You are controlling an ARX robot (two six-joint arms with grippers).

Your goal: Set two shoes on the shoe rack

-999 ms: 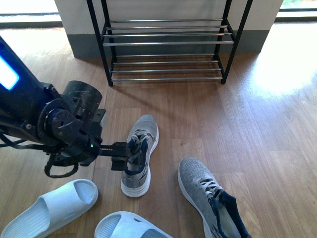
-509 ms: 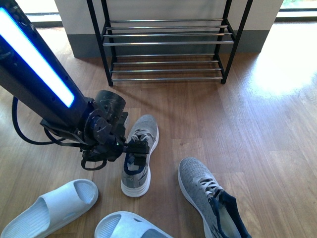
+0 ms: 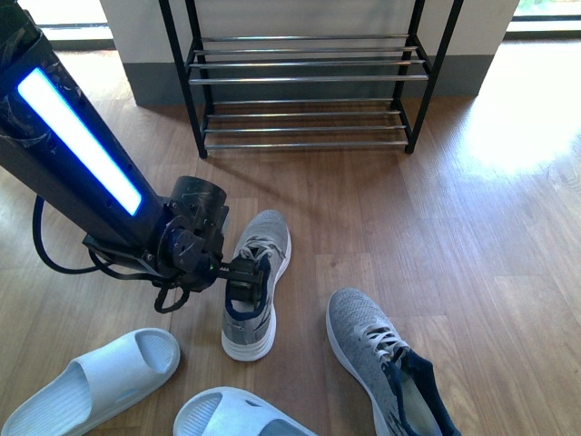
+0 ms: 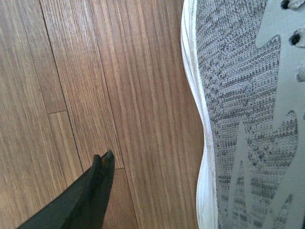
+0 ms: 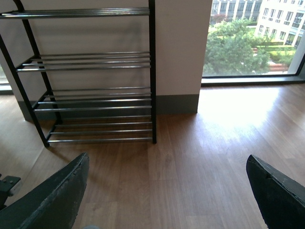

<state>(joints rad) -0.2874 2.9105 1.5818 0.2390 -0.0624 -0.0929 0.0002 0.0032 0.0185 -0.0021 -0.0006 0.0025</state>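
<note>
Grey knit sneaker (image 3: 265, 232), white sole, dark collar, upright; left hand (image 3: 247, 280) at collar, grip unclear; right hand (image 5: 167, 191) spread.

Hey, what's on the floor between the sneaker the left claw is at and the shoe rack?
Nothing, just bare wood floor between that sneaker and the rack, per the front view.

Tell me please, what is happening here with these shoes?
The left arm's tool is down at the heel collar of one grey sneaker on the floor; whether it grips yet, I cannot tell. The other sneaker and both pale blue slides lie on the floor. No shoe shows on the shoe rack. The right tool is open, facing the rack.
</note>
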